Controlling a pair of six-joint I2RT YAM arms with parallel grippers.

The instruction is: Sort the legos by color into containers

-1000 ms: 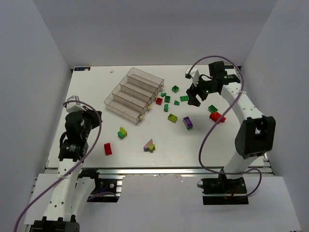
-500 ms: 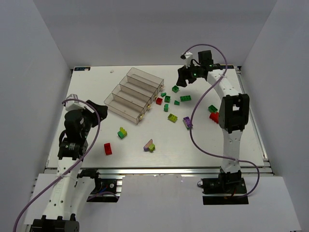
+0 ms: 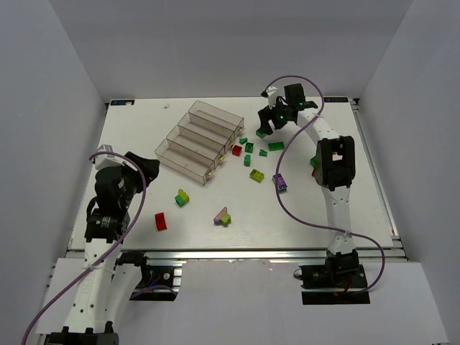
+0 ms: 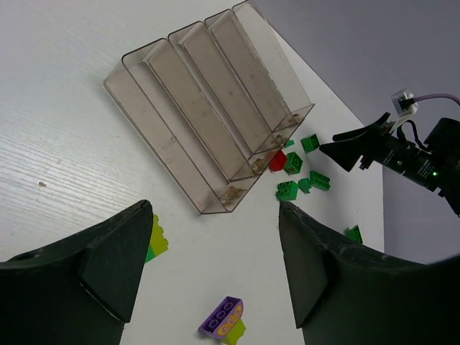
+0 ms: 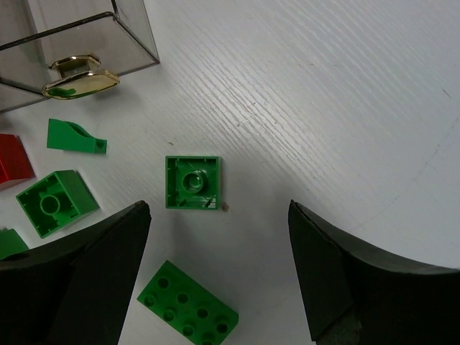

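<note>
The containers (image 3: 198, 140) are four joined smoky clear bins, stepped, at the back left of the table; they also show in the left wrist view (image 4: 208, 115). Legos lie scattered to their right and in front: green ones (image 3: 249, 147), red ones (image 3: 160, 221), a lime-green one (image 3: 182, 197) and a purple-lime one (image 3: 223, 216). My right gripper (image 5: 219, 208) is open over an upturned green square brick (image 5: 192, 182) and a green flat brick (image 5: 188, 310). My left gripper (image 4: 214, 208) is open and holds nothing, above the left side of the table.
A gold latch (image 5: 77, 83) sticks out at the end of the nearest bin. A red brick (image 5: 13, 159) and more green bricks (image 5: 56, 203) lie left of my right fingers. A purple brick (image 3: 279, 182) and a lime brick (image 3: 256, 175) lie mid-table. White walls enclose the table.
The right arm has swung from the right side towards the back left, and its gripper now hangs over the green bricks beside the bins. The left gripper's jaws have opened.
</note>
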